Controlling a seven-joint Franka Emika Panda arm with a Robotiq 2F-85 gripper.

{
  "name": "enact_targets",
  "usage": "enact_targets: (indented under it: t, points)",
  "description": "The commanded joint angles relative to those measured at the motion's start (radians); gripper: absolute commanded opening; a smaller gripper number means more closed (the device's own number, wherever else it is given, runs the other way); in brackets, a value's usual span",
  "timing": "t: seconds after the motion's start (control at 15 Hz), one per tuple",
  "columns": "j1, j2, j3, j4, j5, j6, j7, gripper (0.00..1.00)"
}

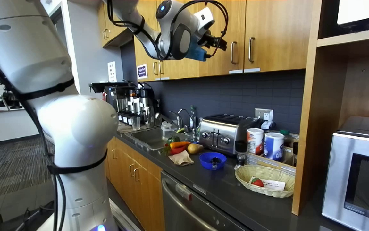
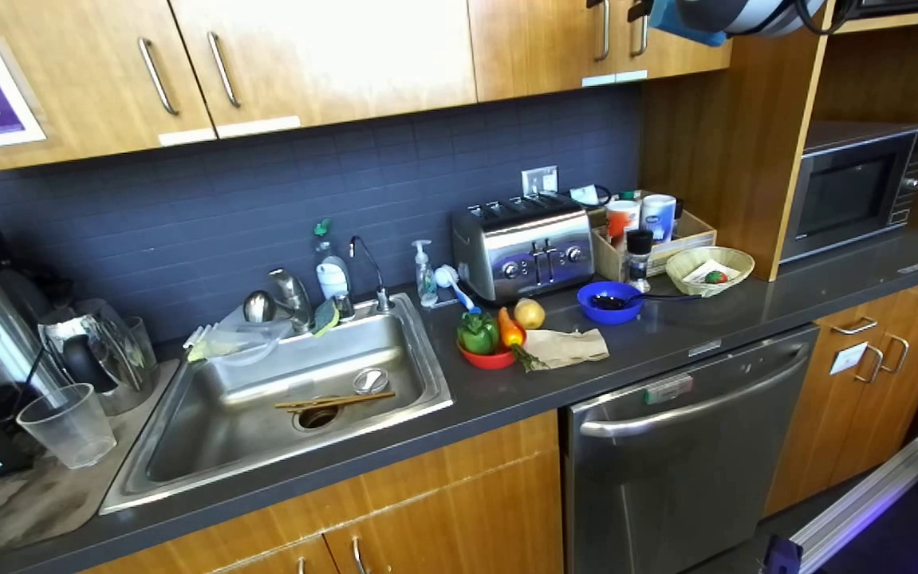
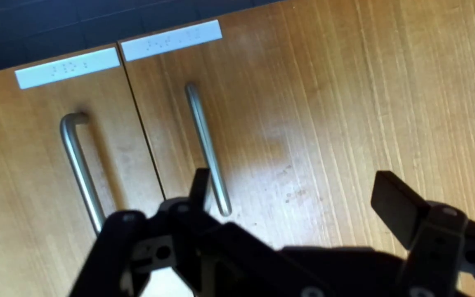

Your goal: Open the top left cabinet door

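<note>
The top left cabinet door (image 1: 218, 66) is a closed honey-brown door with a vertical silver bar handle (image 1: 233, 53) near its right edge. The door (image 2: 534, 48) and handle (image 2: 604, 32) also show in an exterior view. The wrist view is upside down; there the door (image 3: 324, 103) fills the right side, with its handle (image 3: 206, 140) at left. My gripper (image 3: 293, 185) is open in front of the door. One finger overlaps the handle's end in the picture, and the handle lies just inside that finger. I cannot tell whether they touch. My gripper (image 1: 218, 41) also shows in an exterior view.
The matching door (image 1: 277, 38) with its own handle (image 1: 251, 49) adjoins on the right. A wooden side panel (image 1: 306, 112) stands beyond it. Below on the counter are a toaster (image 1: 218, 133), a blue bowl (image 1: 203, 163) and a wicker basket (image 1: 245, 179).
</note>
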Motion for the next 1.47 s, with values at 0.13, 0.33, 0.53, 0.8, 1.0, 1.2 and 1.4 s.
enact_targets:
  t: [0.13,0.33,0.53,0.8,1.0,1.2,1.4]
  points:
    - [0.034,0.029,-0.042,0.080,-0.004,0.001,0.033,1.00]
    - [0.034,0.064,-0.055,0.098,0.001,0.007,0.039,1.00]
    - [0.029,0.094,-0.059,0.096,0.004,0.004,0.041,1.00]
    - [0.042,0.120,-0.073,0.111,-0.009,0.001,0.050,1.00]
    - [0.050,0.142,-0.083,0.147,-0.015,0.001,0.054,1.00]
    - [0.052,0.175,-0.091,0.183,-0.014,0.004,0.054,1.00]
    - [0.046,0.210,-0.096,0.207,-0.010,0.004,0.053,1.00]
